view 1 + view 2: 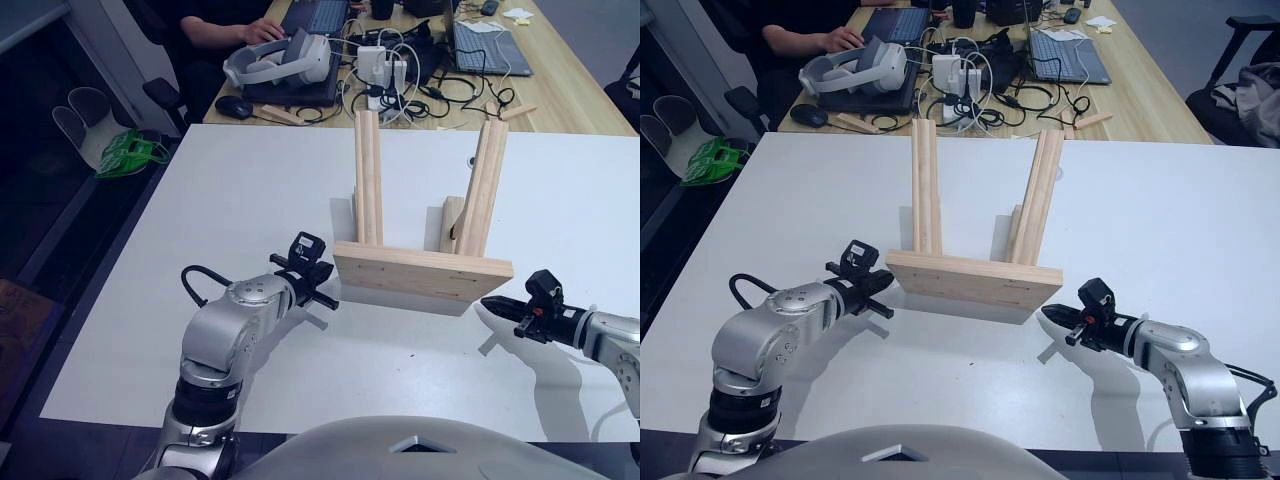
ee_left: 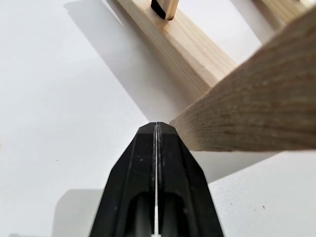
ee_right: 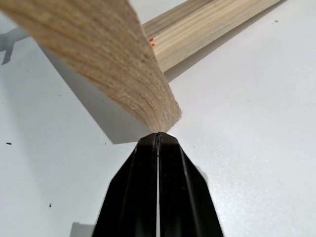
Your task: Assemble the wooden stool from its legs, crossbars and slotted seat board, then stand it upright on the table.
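**Both jaws closed, nothing held**

My left gripper (image 2: 156, 127) and right gripper (image 3: 158, 136) are pressed closed, tips at the seat board's (image 1: 422, 270) 2 ends. The stool (image 1: 482, 190) lies sideways on the white table (image 1: 230, 200) (legs (image 1: 368, 175) pointing away), toward a cluttered desk (image 1: 560, 95).

Left pincer (image 2: 156, 126) closed, tip just beside seat board (image 2: 256, 98) corner; leg (image 2: 197, 49) on white table (image 2: 59, 98).

both head eyes look down over the same table (image 1: 230, 190), while wrist cameras face the seat board (image 1: 422, 272) up close.
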Motion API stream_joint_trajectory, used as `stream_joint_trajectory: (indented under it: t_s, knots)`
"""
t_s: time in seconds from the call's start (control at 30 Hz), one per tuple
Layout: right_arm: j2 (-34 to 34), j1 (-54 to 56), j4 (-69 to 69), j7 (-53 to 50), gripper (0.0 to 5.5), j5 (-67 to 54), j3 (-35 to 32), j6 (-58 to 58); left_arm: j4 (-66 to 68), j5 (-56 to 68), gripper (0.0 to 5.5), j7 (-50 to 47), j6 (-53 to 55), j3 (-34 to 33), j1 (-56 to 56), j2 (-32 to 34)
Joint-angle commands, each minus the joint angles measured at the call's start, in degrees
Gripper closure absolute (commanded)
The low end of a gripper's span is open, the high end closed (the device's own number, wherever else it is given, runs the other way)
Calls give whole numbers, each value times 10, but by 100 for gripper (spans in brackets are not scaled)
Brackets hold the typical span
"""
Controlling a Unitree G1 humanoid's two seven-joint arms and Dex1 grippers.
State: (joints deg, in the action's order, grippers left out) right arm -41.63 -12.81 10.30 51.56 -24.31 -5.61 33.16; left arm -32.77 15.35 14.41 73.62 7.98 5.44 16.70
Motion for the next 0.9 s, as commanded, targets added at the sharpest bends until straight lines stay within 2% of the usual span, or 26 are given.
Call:
stream_joint_trajectory:
  t_s: [0.03,0.47,0.73,0.9]
  knots:
    - [1,17,-4,-15,550,5,2,11,-6,3,546,-5,9,-2,9,-3]
    - [8,26,-3,-34,550,13,16,18,-8,9,546,-6,13,-1,8,-1]
    - [9,25,-1,-34,550,7,14,20,-15,18,546,7,42,7,4,34]
    - [11,26,-2,-35,550,5,12,22,-5,26,546,1,33,3,3,3]
